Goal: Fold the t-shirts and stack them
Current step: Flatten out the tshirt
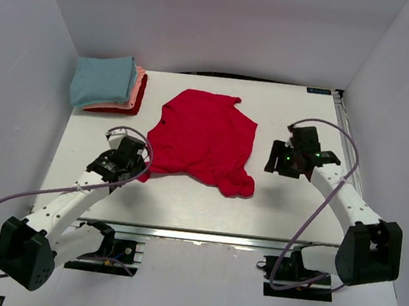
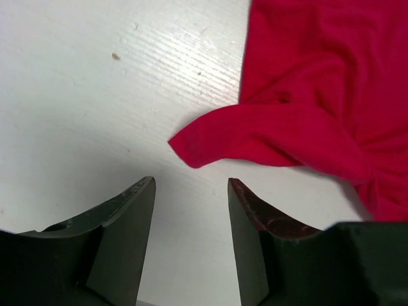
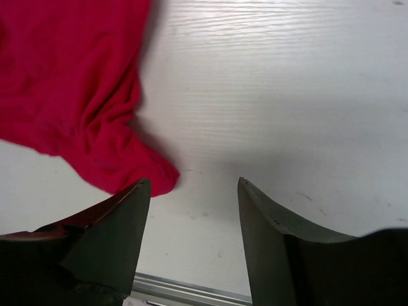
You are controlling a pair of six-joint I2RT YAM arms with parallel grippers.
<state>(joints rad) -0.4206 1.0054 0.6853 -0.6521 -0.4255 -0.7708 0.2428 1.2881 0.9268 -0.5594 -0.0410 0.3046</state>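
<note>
A bright red t-shirt (image 1: 206, 142) lies rumpled on the white table (image 1: 294, 207), roughly in the middle. Three folded t-shirts (image 1: 109, 83), light blue over salmon-pink over red, are stacked at the back left corner. My left gripper (image 1: 138, 162) hovers open beside the shirt's left lower corner; that red corner (image 2: 197, 146) lies just beyond its empty fingers (image 2: 134, 210). My right gripper (image 1: 271, 164) is open to the right of the shirt, with the shirt's bunched right corner (image 3: 121, 169) next to its left finger (image 3: 121, 223) and nothing between the jaws.
Grey walls enclose the table at the back and both sides. A metal rail (image 1: 202, 235) runs along the near edge between the two arm bases. Purple cables loop from both arms.
</note>
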